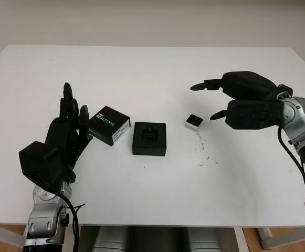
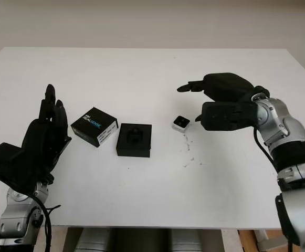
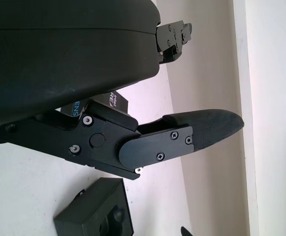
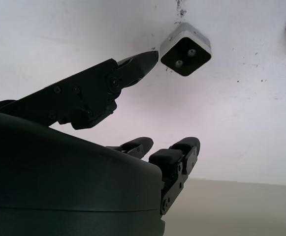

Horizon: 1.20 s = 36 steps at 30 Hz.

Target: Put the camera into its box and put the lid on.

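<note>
Right hand (image 1: pixel 231 102) hovers open just beside the camera (image 1: pixel 193 122); left hand (image 1: pixel 63 137), open too, stands by the lid (image 1: pixel 108 125), box (image 1: pixel 149 138) between.

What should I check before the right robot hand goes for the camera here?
1. Camera free on the table, apart from the box: ok.
2. Right robot hand open and close beside the camera, not touching it: ok.
3. Box base open, its moulded recess facing up: ok.
4. Lid off the base, lying just to its left, not blocking it: ok.
5. Left robot hand open, next to the lid, clear of the base: ok.
6. Whether the camera's present orientation matches the recess: cannot tell.
</note>
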Each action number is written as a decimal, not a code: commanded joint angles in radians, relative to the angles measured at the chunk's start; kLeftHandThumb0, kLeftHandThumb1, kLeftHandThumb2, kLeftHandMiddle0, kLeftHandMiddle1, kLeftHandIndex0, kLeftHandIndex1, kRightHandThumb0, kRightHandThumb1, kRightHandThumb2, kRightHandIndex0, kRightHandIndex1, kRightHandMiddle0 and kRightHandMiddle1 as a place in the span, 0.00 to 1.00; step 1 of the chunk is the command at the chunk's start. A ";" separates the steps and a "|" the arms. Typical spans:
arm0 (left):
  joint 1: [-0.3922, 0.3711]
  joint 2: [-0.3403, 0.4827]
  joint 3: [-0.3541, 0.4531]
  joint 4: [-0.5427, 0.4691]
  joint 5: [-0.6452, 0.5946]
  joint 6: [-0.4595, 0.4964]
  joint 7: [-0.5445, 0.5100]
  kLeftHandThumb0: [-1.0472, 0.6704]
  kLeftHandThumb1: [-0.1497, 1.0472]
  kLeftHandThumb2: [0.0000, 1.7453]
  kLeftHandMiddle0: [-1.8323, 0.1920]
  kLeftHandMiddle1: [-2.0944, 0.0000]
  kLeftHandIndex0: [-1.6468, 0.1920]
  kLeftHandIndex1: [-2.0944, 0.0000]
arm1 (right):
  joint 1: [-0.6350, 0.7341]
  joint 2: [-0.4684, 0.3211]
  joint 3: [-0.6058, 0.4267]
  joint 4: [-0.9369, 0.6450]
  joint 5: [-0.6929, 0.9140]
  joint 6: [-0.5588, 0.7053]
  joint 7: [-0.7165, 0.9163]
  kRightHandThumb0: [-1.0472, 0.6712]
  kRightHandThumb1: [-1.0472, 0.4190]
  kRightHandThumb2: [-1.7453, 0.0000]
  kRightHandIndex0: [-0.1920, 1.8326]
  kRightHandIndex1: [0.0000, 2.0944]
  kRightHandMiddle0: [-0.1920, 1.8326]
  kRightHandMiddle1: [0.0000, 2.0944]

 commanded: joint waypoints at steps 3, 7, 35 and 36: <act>0.002 0.010 0.005 -0.011 0.004 -0.007 -0.001 0.17 1.00 0.39 1.00 0.99 1.00 1.00 | -0.045 -0.014 0.036 0.024 -0.038 -0.038 -0.018 0.52 0.14 0.97 0.31 0.05 0.33 0.03; -0.001 0.014 0.006 -0.004 0.003 -0.011 -0.005 0.17 1.00 0.39 1.00 0.99 1.00 1.00 | -0.065 -0.004 0.068 0.060 -0.073 -0.063 -0.058 0.51 0.14 0.97 0.32 0.05 0.34 0.03; 0.031 0.008 0.013 -0.046 -0.004 0.028 0.005 0.16 1.00 0.38 1.00 0.99 1.00 1.00 | -0.150 0.044 0.281 0.258 -0.287 -0.172 -0.352 0.42 0.14 0.97 0.21 0.01 0.36 0.03; 0.031 0.008 0.012 -0.046 -0.002 0.029 0.006 0.16 1.00 0.38 1.00 0.99 1.00 0.99 | -0.150 0.045 0.281 0.263 -0.283 -0.174 -0.348 0.42 0.14 0.97 0.21 0.01 0.35 0.03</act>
